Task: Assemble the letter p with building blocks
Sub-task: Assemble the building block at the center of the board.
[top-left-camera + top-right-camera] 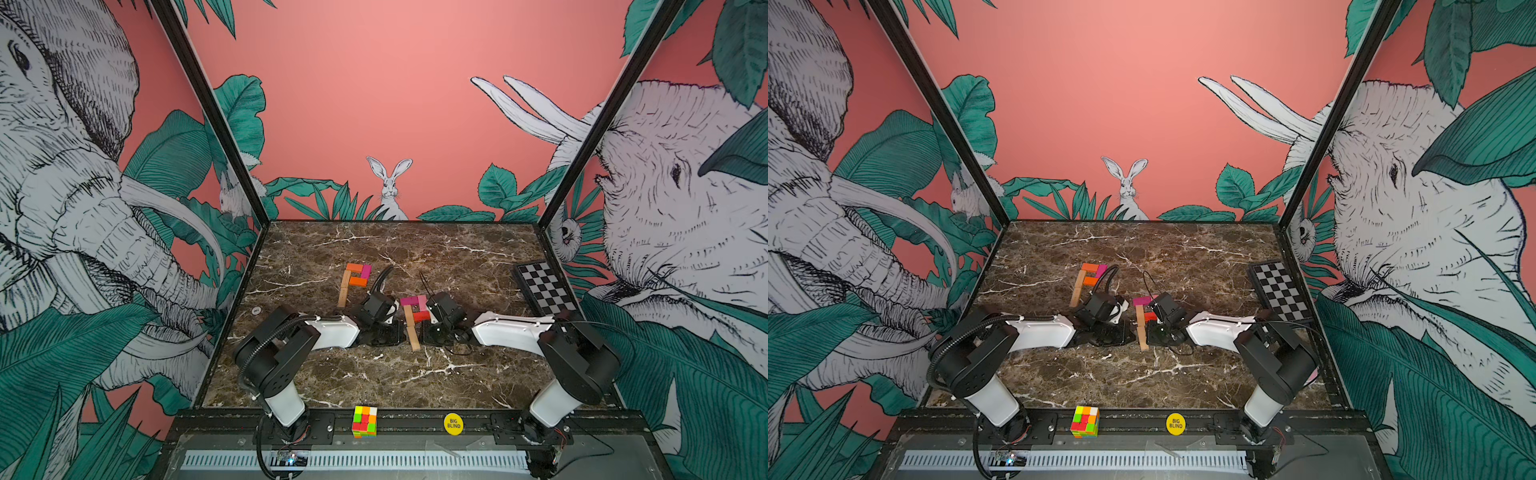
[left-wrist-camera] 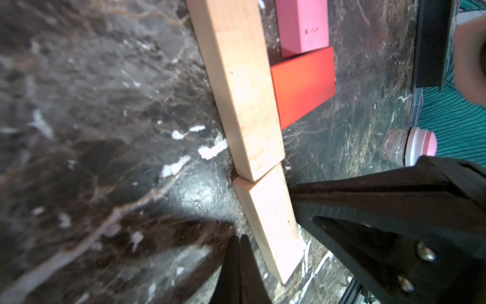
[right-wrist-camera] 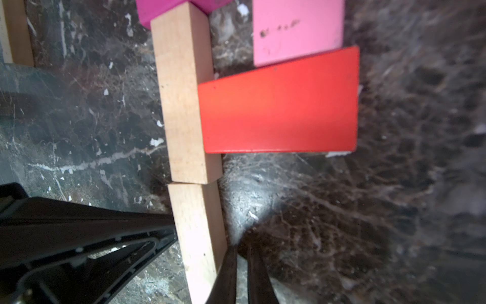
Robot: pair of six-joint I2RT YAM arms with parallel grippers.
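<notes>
Two P shapes of building blocks lie on the marble table (image 1: 478,257). The nearer one has a magenta block (image 1: 409,300), a pink block (image 1: 422,302), a red block (image 1: 420,316) and two tan blocks end to end (image 1: 409,318) (image 1: 413,340). My left gripper (image 1: 402,334) and right gripper (image 1: 424,332) flank the lower tan block (image 2: 271,223) (image 3: 197,231), both shut and empty. The left fingertips (image 2: 240,244) lie just beside it. One right finger (image 3: 228,263) rests against its side. The farther P (image 1: 353,280) is orange, magenta and tan.
A checkered board (image 1: 544,286) lies at the table's right edge. A multicoloured puzzle cube (image 1: 365,422) and a yellow disc (image 1: 453,424) sit on the front rail. A small white disc (image 1: 256,310) lies near the left wall.
</notes>
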